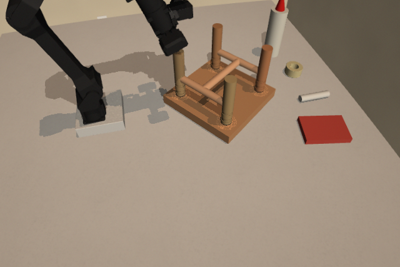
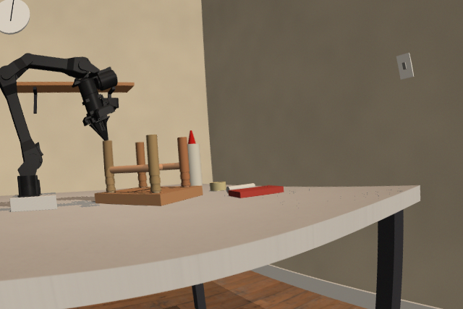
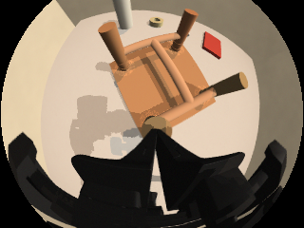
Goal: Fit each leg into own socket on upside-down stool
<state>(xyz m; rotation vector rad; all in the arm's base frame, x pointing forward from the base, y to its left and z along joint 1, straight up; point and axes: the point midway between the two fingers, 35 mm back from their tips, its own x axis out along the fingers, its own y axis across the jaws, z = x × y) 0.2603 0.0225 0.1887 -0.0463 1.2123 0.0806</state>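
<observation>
The stool seat [image 1: 247, 99] [image 2: 126, 198] [image 3: 135, 90] lies flat, underside up. Four legs stand at its corners: an olive left leg [image 1: 179, 68] [image 2: 108, 159] [image 3: 159, 124], an olive front leg [image 1: 229, 99] [image 2: 153, 159] [image 3: 230, 85], an orange-brown back leg [image 1: 216, 44] [image 2: 140, 159] [image 3: 111, 43] and an orange-brown right leg [image 1: 264, 67] [image 2: 182, 159] [image 3: 185, 28]. All look upright with their lower ends at the seat; small gaps cannot be judged. My gripper [image 2: 107, 140] [image 3: 155, 132] is shut and empty, its tips at the top of the left leg, apparently touching it.
Stretchers [image 1: 202, 89] [image 3: 173, 71] link the legs. A white cylinder [image 1: 276, 31] [image 2: 194, 165] with a red cone [image 1: 280, 2] [image 2: 191, 137] stands behind the right leg. A tan ring [image 1: 293, 72], a white rod [image 1: 314, 95] and a red slab [image 1: 324, 129] lie to the right.
</observation>
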